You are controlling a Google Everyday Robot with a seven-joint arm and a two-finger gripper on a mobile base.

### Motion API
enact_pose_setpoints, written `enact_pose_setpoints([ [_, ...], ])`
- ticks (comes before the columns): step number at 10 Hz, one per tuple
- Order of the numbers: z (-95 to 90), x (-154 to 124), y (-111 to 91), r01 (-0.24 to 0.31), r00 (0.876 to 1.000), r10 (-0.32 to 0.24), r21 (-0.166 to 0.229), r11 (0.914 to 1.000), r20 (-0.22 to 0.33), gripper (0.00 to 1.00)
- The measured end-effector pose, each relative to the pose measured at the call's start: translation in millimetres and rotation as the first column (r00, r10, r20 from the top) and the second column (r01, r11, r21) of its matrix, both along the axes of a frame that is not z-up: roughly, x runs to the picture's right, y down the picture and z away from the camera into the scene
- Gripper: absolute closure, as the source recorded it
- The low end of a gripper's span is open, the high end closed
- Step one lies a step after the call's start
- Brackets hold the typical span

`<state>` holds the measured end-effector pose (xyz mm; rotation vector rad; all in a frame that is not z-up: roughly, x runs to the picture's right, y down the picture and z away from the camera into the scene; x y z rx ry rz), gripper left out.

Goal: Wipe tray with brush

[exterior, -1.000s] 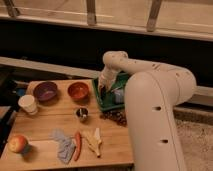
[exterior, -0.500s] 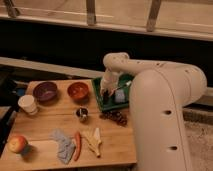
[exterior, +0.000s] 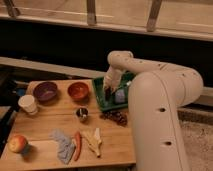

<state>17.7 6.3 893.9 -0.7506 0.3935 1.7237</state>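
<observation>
Tray: the dark green tray (exterior: 101, 98) lies at the back right of the wooden table (exterior: 45, 130), just right of the orange bowl (exterior: 78, 90); the arm hides much of its right half.
Brush: a dark upright object (exterior: 107, 93) hangs below the wrist, its lower end on or just above the tray floor; it is probably the brush, held upright for wiping.
Gripper: the gripper (exterior: 109, 86) is over the tray's middle, pointing down; whether its fingers are apart or together I cannot tell.
In the tray: a pale bluish object (exterior: 120, 96) sits just right of the dark object.
Edges: the low rim should stop a stroke; the left rim sits near the orange bowl.
Open room: bare tray floor shows left of the gripper, so there is likely room to sweep that way.
Farther out: a purple bowl (exterior: 45, 91), white cup (exterior: 28, 104), small metal cup (exterior: 82, 114), dark cluster (exterior: 116, 117), cloth (exterior: 62, 143), carrot (exterior: 77, 145), banana (exterior: 93, 141) and apple (exterior: 18, 144) lie well apart from the tray.
</observation>
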Motion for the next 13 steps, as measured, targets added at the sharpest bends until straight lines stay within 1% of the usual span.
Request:
enact_pose_setpoints([
  [1, 4.4, -18, -5, 0.009, 1.000, -0.009, 0.008, 0.9999, 0.027, 1.00],
  [2, 5.0, -31, -8, 0.017, 0.999, -0.017, 0.013, 0.9998, 0.047, 1.00],
  [3, 3.9, -42, -8, 0.030, 0.998, -0.030, 0.012, 0.9995, 0.056, 1.00],
  [5, -2.1, -48, -5, 0.046, 0.998, -0.046, 0.003, 0.9989, 0.051, 1.00],
  [6, -6.2, -44, -3, 0.050, 0.998, -0.050, -0.002, 0.9987, 0.035, 1.00],
  [7, -11.6, -30, 2, 0.051, 0.999, -0.050, -0.011, 0.9987, 0.011, 1.00],
  [8, -13.2, -20, 3, 0.048, 0.999, -0.048, -0.013, 0.9988, 0.000, 1.00],
  [9, -14.9, 1, 6, 0.041, 0.999, -0.041, -0.016, 0.9990, -0.017, 1.00],
  [10, -15.7, 14, 7, 0.045, 0.999, -0.045, -0.018, 0.9988, -0.021, 1.00],
  [11, -14.3, 20, 6, 0.051, 0.999, -0.051, -0.016, 0.9986, -0.018, 1.00],
  [13, -10.6, 19, 2, 0.064, 0.998, -0.064, -0.009, 0.9979, -0.003, 1.00],
])
